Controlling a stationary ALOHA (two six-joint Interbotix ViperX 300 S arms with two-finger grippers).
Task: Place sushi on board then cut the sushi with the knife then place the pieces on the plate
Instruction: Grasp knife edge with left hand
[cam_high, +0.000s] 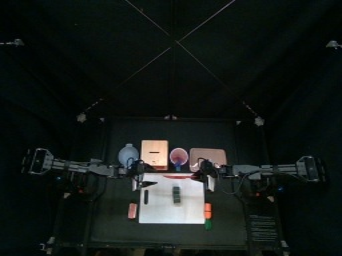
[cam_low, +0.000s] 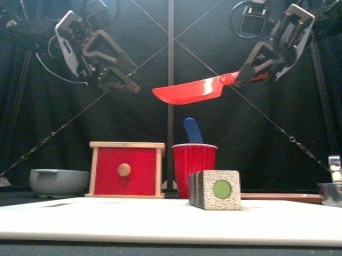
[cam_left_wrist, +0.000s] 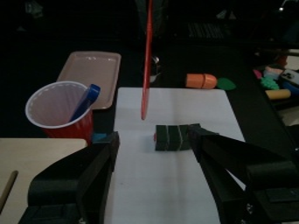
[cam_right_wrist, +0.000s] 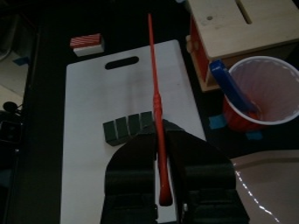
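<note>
— Bowl (cam_low: 59, 181), blue-grey, is what we meet furthest left at the back. Then come the wooden box (cam_low: 127, 170) with its red drawer front, the red cup (cam_low: 195, 168) holding 1 blue knife (cam_low: 191, 128), and the pink tray (cam_high: 206, 158).

— And where do we find the sushi roll (cam_low: 217, 189)?

— On the white cutting board (cam_high: 171, 215), in front of the cup, its dark green blocks touching.

— Our grippers?

— The left gripper (cam_left_wrist: 152, 140) hovers over the board with its 2 jaws spread wide and nothing in them; its wrist view shows the roll below, between them. The right gripper (cam_low: 254, 70) pinches the red knife (cam_low: 194, 92) by the handle, the blade reaching toward the middle, well above the roll.

— What else do we see?

— Beside the board, 1 red toy (cam_right_wrist: 86, 41) on the left, and an orange toy (cam_left_wrist: 201, 80) and a green toy (cam_left_wrist: 226, 85) on the right.
</note>
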